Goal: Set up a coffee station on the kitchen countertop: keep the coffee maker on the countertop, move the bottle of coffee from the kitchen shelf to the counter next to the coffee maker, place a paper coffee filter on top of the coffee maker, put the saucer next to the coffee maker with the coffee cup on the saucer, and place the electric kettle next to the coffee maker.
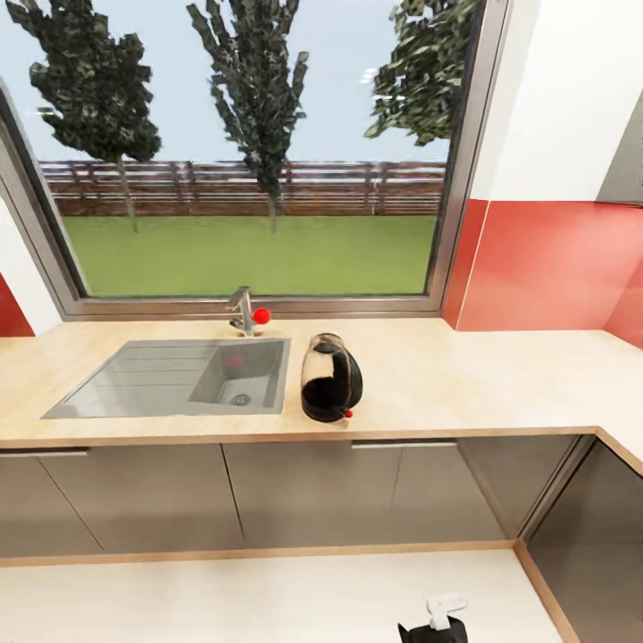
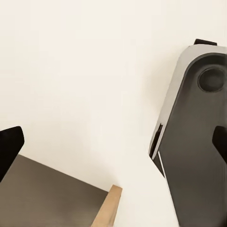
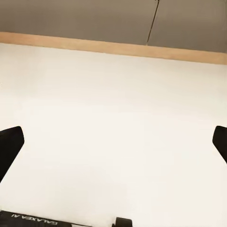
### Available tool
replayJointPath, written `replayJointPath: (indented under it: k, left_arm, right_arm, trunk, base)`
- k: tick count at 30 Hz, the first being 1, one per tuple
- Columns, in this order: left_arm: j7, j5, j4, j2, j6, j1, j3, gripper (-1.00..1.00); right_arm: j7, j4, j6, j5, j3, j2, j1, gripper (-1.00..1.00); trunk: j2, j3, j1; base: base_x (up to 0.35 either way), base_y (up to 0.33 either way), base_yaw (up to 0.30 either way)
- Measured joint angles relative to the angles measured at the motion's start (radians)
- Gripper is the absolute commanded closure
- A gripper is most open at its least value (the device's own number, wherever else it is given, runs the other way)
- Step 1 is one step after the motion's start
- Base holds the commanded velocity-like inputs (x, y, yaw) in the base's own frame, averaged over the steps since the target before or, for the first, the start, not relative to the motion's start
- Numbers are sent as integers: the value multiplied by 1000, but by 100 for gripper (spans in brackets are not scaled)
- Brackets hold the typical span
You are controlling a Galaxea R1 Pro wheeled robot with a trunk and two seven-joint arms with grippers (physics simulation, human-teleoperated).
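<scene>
The electric kettle point(image 1: 330, 379), rounded dark-tinted glass with a black loop handle and a small red switch, stands upright on the kitchen countertop point(image 1: 464, 384) just right of the steel sink point(image 1: 179, 377). My left gripper point(image 2: 113, 146) hangs open over the pale floor, its black fingertips point(image 2: 8, 149) far apart with nothing between them. My right gripper point(image 3: 113, 144) is open too, its fingertips point(image 3: 9, 146) wide apart above the floor in front of the grey cabinet fronts point(image 3: 113, 19).
A faucet with a red knob point(image 1: 247, 314) stands behind the sink under a large window. The red backsplash point(image 1: 554, 268) runs along the right, where the counter turns a corner. A black and white part of my arm point(image 1: 435, 622) shows low down. My grey base point(image 2: 198, 142) is beside the left gripper.
</scene>
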Motion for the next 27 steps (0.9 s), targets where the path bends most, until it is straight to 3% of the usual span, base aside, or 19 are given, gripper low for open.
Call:
replayJointPath:
  k: [6,8,14,18,23,27]
  left_arm:
    - [-1,1,0,1,-1,0,-1,-100]
    - [-2,1,0,1,-6,0,-1,-100]
    - [-2,1,0,2,-6,0,-2,-100]
    - [-2,0,0,2,-6,0,-4,-100]
    - [-2,0,1,3,-6,0,-5,-100]
    - [-2,-1,2,3,-6,0,-5,-100]
  right_arm:
    - [5,-69,-3,0,3,3,-1,-100]
    - [11,-288,-4,-1,4,4,-2,-100]
    - [60,-476,2,0,19,12,-3,-100]
    - [119,-658,27,-1,46,33,-11,-100]
    - [131,-733,124,0,50,58,-55,-100]
    - [197,-768,194,0,51,71,-113,-100]
  trunk:
    - [0,0,0]
    - [0,0,0]
    - [0,0,0]
    - [0,0,0]
    - [0,0,0]
    - [0,0,0]
  base:
    - [-6,-7,0]
    - [0,0,0]
    - [0,0,0]
    - [0,0,0]
    - [0,0,0]
    - [0,0,0]
